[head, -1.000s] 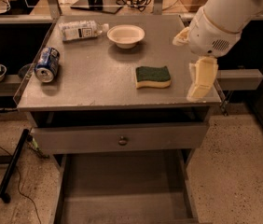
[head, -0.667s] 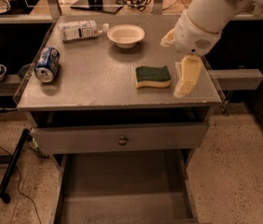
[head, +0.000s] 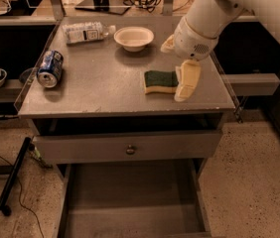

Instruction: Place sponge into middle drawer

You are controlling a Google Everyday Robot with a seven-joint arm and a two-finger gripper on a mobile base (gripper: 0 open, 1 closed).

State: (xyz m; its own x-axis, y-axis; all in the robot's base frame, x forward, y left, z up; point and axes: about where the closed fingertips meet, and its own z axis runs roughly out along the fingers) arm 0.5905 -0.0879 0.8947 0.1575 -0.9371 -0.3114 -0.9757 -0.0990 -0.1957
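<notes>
Sponge (head: 161, 82) lies green face up on the desk (head: 95, 90), toward its right front corner. The end effector (head: 175, 71) hangs just right of it, fingers apart, with one pale finger (head: 187, 82) at the sponge's right edge. Below the desk, the middle drawer (head: 130, 200) stands pulled out.
</notes>
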